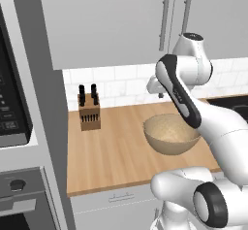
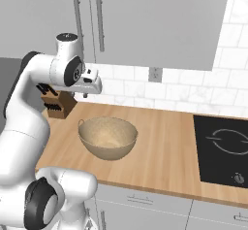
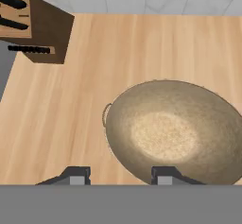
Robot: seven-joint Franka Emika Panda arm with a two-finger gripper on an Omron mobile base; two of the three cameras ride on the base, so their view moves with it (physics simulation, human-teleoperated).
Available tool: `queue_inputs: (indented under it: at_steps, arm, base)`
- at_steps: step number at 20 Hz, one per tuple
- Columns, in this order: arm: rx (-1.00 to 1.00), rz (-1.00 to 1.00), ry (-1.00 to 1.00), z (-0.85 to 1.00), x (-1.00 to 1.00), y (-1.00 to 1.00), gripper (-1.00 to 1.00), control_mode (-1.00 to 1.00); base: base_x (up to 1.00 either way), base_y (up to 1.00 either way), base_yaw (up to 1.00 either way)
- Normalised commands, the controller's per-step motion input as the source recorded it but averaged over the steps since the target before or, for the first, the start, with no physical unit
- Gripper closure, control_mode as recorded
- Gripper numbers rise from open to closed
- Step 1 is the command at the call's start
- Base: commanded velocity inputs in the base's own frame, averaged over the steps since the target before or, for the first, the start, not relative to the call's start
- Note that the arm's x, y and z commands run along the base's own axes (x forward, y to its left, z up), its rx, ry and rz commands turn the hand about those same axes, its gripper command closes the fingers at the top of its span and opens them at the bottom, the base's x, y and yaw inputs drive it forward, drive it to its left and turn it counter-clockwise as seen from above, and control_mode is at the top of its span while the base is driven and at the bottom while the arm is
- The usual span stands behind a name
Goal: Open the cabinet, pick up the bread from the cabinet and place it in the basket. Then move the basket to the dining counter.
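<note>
The cabinet (image 1: 121, 20) hangs over the worktop with both doors shut, its silver bar handles (image 2: 99, 18) side by side. The bread is hidden. The tan woven basket (image 1: 170, 134) (image 2: 107, 138) stands empty on the wooden worktop. My gripper (image 2: 85, 94) hovers well above the basket's left rim, just under the cabinet, pointing down. In the hand view my gripper (image 3: 120, 176) is open with nothing between its fingertips (image 3: 78, 176), and the basket (image 3: 175, 128) lies below to the right. The dining counter is out of view.
A wooden knife block (image 1: 89, 110) (image 3: 35, 29) stands at the back left by the white tiles. A black cooktop (image 2: 225, 149) is set into the worktop on the right. A tall oven unit (image 1: 14, 127) walls off the left side.
</note>
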Motion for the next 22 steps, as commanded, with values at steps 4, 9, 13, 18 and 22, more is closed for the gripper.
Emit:
queue_inputs:
  at_steps: [4, 9, 13, 18, 22]
  arm:
    - [0.0, 0.0, -0.03, 0.0, -0.08, 0.0, -1.0, -1.0]
    - [-0.01, 0.0, -0.27, 0.09, -0.17, 0.0, -1.0, -1.0]
    - [-0.02, 0.0, -0.38, 0.39, -0.22, 0.0, -1.0, -1.0]
    - [0.0, 0.0, -0.27, 0.44, -0.14, -0.01, -1.0, -1.0]
    - [0.0, -0.02, -0.21, 0.67, -0.14, -0.01, -1.0, -1.0]
  base:
    - [0.0, 0.0, 0.0]
    - [0.0, 0.0, 0.0]
    - [0.0, 0.0, 0.0]
    - [0.0, 0.0, 0.0]
    - [0.0, 0.0, 0.0]
